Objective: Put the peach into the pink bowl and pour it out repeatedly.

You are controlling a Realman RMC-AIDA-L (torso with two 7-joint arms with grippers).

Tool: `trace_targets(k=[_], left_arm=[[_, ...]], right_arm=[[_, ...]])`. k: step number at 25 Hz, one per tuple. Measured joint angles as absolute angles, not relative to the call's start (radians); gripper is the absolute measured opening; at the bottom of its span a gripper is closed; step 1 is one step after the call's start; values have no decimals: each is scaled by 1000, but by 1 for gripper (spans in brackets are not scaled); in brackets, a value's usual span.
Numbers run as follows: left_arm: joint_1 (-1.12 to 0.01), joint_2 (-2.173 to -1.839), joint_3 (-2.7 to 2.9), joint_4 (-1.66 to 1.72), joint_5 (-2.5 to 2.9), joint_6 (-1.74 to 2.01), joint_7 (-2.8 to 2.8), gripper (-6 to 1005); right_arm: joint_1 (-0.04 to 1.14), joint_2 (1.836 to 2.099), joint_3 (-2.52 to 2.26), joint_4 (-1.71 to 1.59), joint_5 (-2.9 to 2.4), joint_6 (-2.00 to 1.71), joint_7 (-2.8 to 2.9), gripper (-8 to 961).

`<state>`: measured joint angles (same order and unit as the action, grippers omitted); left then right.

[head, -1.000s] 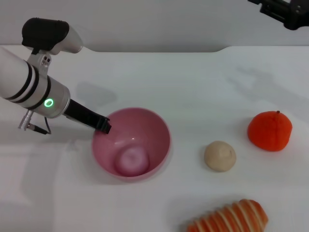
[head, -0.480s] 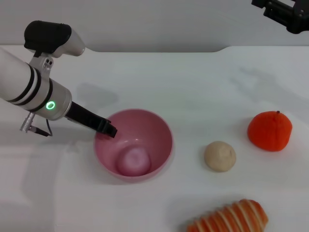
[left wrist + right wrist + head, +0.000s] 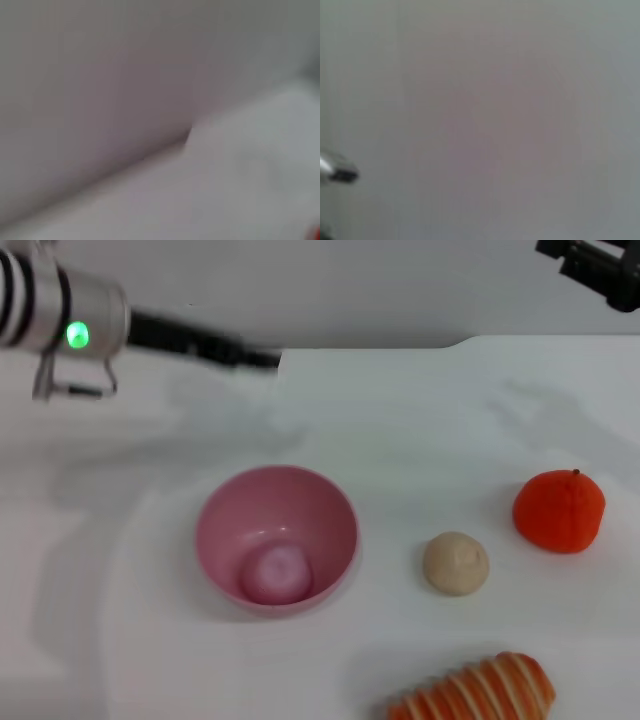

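Note:
The pink bowl (image 3: 212,512) stands upright on the white table, left of the middle in the head view. The peach (image 3: 277,573) lies inside it on the bottom. My left gripper (image 3: 258,357) is raised well above and behind the bowl, at the upper left near the table's far edge, apart from the bowl and holding nothing that I can see. My right gripper (image 3: 598,268) is parked high at the upper right, far from the bowl. The wrist views show neither the bowl nor the peach.
A beige round lump (image 3: 455,562) lies right of the bowl. An orange-red tangerine-like fruit (image 3: 558,510) sits farther right. An orange-and-cream striped item (image 3: 480,690) lies at the front right edge. The table's far edge (image 3: 400,342) meets a grey wall.
My left gripper was at the bowl's left rim; it has lifted up and back, away from the bowl. The bowl shifted slightly right and still holds the peach.

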<state>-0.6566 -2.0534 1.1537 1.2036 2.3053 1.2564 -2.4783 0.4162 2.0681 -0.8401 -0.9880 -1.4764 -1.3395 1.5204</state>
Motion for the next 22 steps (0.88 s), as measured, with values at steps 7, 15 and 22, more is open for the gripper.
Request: trace_targets(k=[7, 15, 22], left_arm=[[-586, -2062, 1102, 1068, 1544, 1049, -1815, 634], [-576, -2074, 1104, 463, 491, 1285, -782, 635], [-508, -2076, 1100, 171, 183, 1470, -307, 640]], right_arm=[[376, 2070, -764, -895, -1232, -1342, 1405, 480], [330, 2072, -677, -638, -796, -1352, 1020, 480], [333, 2072, -614, -413, -465, -1411, 509, 480]])
